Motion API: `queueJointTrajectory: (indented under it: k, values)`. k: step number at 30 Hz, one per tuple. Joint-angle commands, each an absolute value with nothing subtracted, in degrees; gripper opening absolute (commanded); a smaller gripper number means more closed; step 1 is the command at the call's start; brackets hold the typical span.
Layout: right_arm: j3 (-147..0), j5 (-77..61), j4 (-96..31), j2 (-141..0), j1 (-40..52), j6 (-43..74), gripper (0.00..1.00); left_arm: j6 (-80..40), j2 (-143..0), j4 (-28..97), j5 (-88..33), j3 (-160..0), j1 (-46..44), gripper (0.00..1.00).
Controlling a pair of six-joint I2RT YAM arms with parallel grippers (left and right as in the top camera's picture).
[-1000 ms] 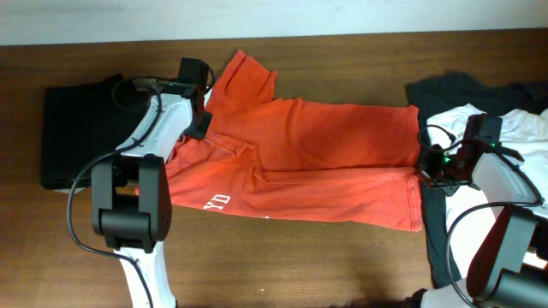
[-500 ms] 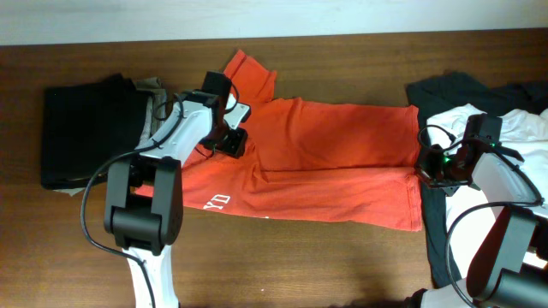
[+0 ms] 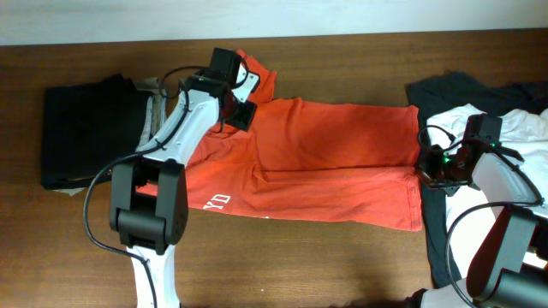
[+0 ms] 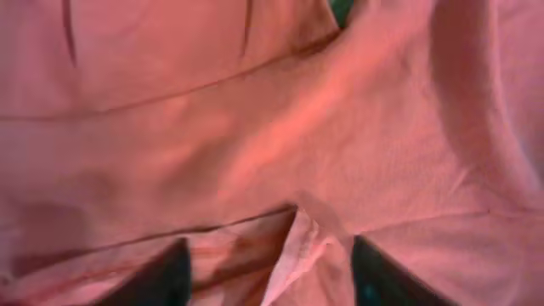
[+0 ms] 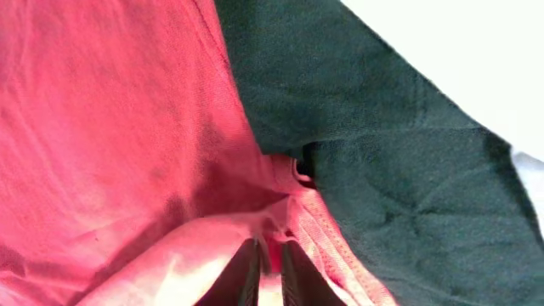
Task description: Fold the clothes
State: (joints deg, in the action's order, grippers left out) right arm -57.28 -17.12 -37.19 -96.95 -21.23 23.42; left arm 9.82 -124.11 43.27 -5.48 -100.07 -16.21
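Observation:
The orange-red T-shirt (image 3: 325,162) lies spread across the table's middle, partly folded lengthwise, with white lettering near its front left edge. My left gripper (image 3: 244,103) is open and sits low over the shirt beside the upper sleeve; in the left wrist view (image 4: 272,272) its fingers straddle a raised fold of the fabric (image 4: 297,242). My right gripper (image 3: 425,174) is slightly open at the shirt's right hem; the right wrist view (image 5: 270,259) shows the fingers parted at the hem (image 5: 319,221).
A folded black garment (image 3: 81,133) lies at the left with a grey one (image 3: 152,107) beside it. A dark garment (image 3: 467,90) and a white shirt (image 3: 522,128) are piled at the right, next to the shirt's hem; the dark one shows in the right wrist view (image 5: 374,144).
My left gripper has moved from the shirt's left side rightwards and up to the sleeve area. The right gripper has stayed still, opening to release the hem.

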Motion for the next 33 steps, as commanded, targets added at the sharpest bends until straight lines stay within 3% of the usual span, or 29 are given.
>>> queueJointTrajectory:
  k: [1, 6, 8, 9, 10, 11, 15, 22, 25, 26, 27, 29, 33]
  values:
    - [-58.19, -15.42, -37.8, -97.12, -21.41, 19.51, 0.22, 9.69, -124.7, 50.41, -4.69, -104.2, -15.62, 0.73]
    - [-62.06, -20.58, -37.06, -97.12, -23.49, 12.19, 0.28, 9.72, -124.7, 69.25, 2.72, -104.97, -13.04, 0.72]
    - [-71.05, -34.79, -37.39, -97.12, -26.02, 9.85, 0.36, 9.76, -124.7, 69.6, -1.3, -104.99, -10.85, 0.69]
    - [-74.17, -36.42, -38.33, -97.12, -25.78, 9.87, 0.38, 9.98, -124.7, 67.72, -3.73, -105.14, -10.39, 0.75]
    - [-78.22, -35.99, -40.4, -97.12, -24.71, 9.85, 0.42, 10.94, -124.7, 66.57, -5.23, -106.83, -10.33, 0.94]
    - [-81.23, -34.13, -42.22, -97.12, -23.9, 9.87, 0.45, 12.56, -124.7, 66.02, -6.72, -109.25, -10.33, 0.98]
    - [-84.4, -28.88, -43.09, -97.93, -22.13, 9.96, 0.5, 12.47, -124.79, 57.67, -8.93, -121.25, -10.33, 0.99]
    - [-84.38, -28.86, -48.14, -98.76, -22.13, 9.87, 0.55, 8.16, -134.23, 35.46, -10.55, -121.51, -10.59, 0.96]
    - [-84.33, -24.64, -54.46, -98.76, -22.13, 9.82, 0.55, 7.33, -134.02, 44.66, -10.31, -122.52, -10.59, 0.97]
    - [-84.33, -22.7, -60.88, -98.76, -22.13, 9.82, 0.55, 8.93, -131.74, 52.86, -10.09, -124.66, -10.59, 0.96]
    - [-84.27, -22.44, -68.49, -98.76, -22.13, 9.85, 0.54, 11.03, -125.93, 63.57, -5.69, -129.1, -10.59, 0.98]
    - [-83.64, -22.5, -75.05, -98.74, -22.13, 8.93, 0.59, 10.98, -121.78, 69.52, 0.12, -131.46, -10.59, 0.98]
    - [-76.99, -22.41, -78.22, -98.74, -22.13, 9.52, 0.62, 5.28, -111.26, 85.25, 1.28, -131.96, -5.41, 0.99]
